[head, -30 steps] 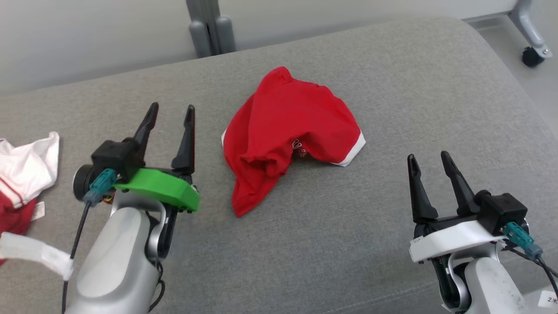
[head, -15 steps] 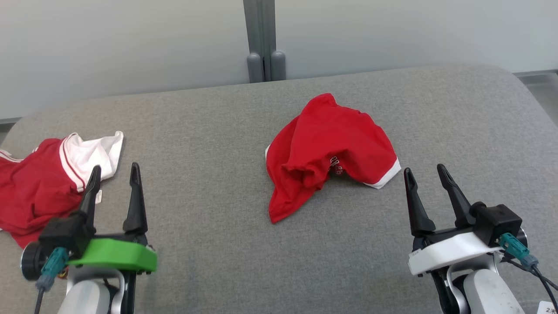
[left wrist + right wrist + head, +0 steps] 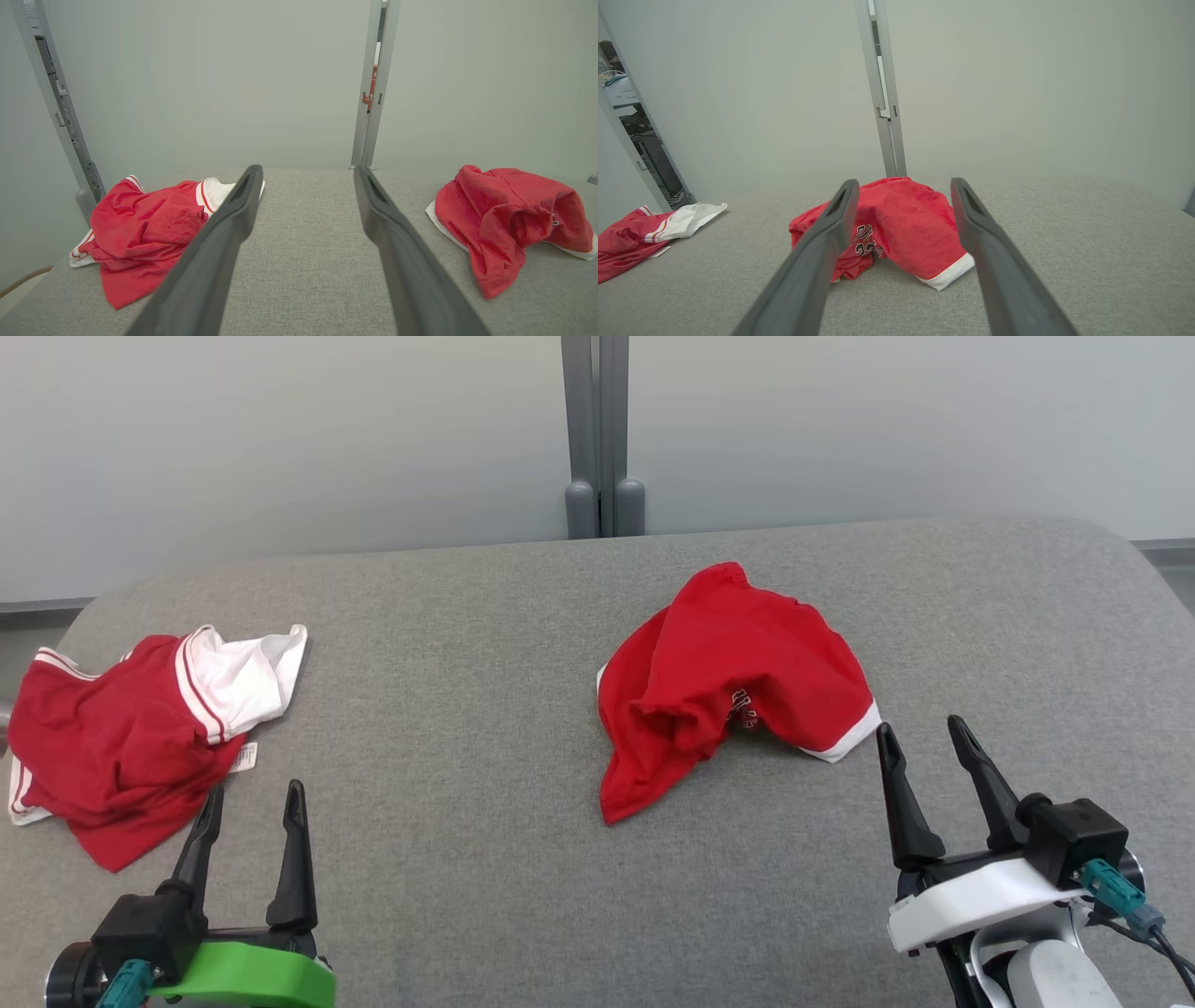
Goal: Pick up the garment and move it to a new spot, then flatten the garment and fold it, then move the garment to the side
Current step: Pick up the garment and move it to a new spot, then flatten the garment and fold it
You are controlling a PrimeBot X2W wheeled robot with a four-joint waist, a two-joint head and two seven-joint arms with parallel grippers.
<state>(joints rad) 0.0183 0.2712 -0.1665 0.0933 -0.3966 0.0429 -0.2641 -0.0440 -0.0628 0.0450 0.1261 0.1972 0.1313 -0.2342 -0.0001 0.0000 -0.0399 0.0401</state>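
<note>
head looks down; low wrists share garment (image 3: 728,681)

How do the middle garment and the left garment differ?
The middle garment is all red with a thin white hem and lettering; the left garment shows a broad white panel with red stripes. The middle garment humps into a peak; the left garment lies flatter. Both lie crumpled on the grey cushion.

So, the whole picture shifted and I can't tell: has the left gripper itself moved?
Yes. Against the crumpled red garment, the left gripper has drawn back towards the robot and leftward, away from it.
</note>
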